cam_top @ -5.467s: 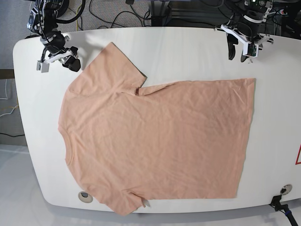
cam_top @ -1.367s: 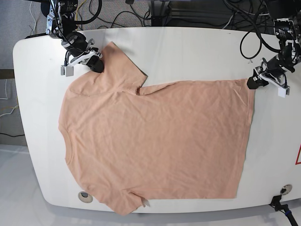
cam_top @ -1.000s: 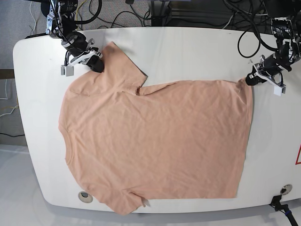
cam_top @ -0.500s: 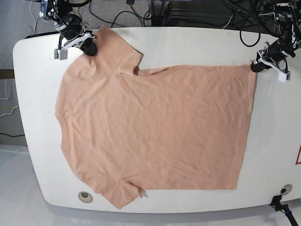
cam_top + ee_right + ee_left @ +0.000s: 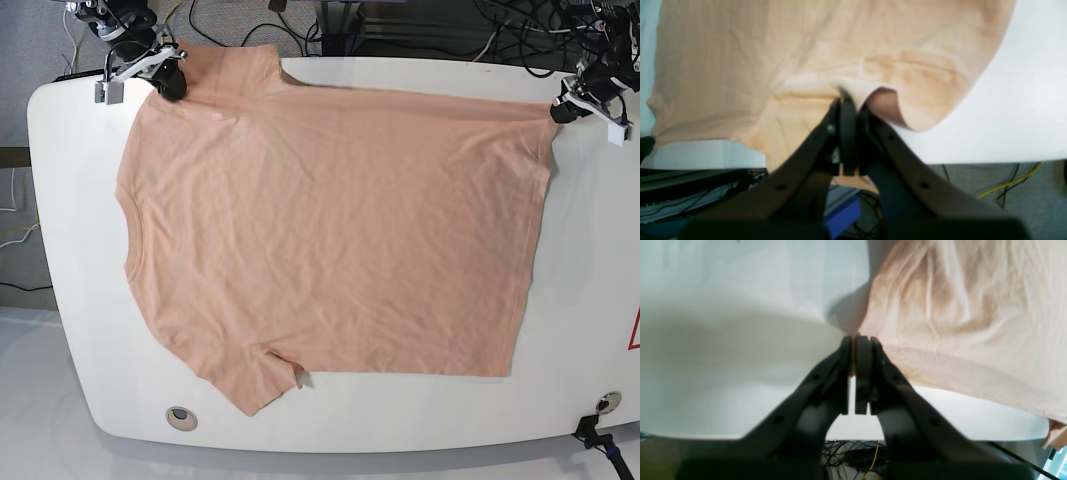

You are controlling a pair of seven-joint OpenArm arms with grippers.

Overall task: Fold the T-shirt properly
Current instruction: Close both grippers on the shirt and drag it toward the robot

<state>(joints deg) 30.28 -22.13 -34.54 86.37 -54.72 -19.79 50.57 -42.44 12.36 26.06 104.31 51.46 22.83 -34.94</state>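
Currently T-shirt [image 5: 330, 230] spread on white table [image 5: 590, 280], far edge lifted. Hem corner at 2 o'clock pinched by left gripper [image 5: 562, 110], jaws pressed together. Sleeve at 11 o'clock pinched by right gripper [image 5: 172, 82], jaws clamped.

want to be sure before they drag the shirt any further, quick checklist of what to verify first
1. Left gripper pinching the T-shirt hem corner: ok, jaws shut on fabric.
2. Right gripper pinching the sleeve: ok, shut on cloth.
3. Top edge taut between both grips: ok.
4. Body free of folds: ok, only light wrinkles.
5. Shirt fully on the table: not ok, held sleeve reaches past the far rim.
6. Print side up or down: cannot tell.
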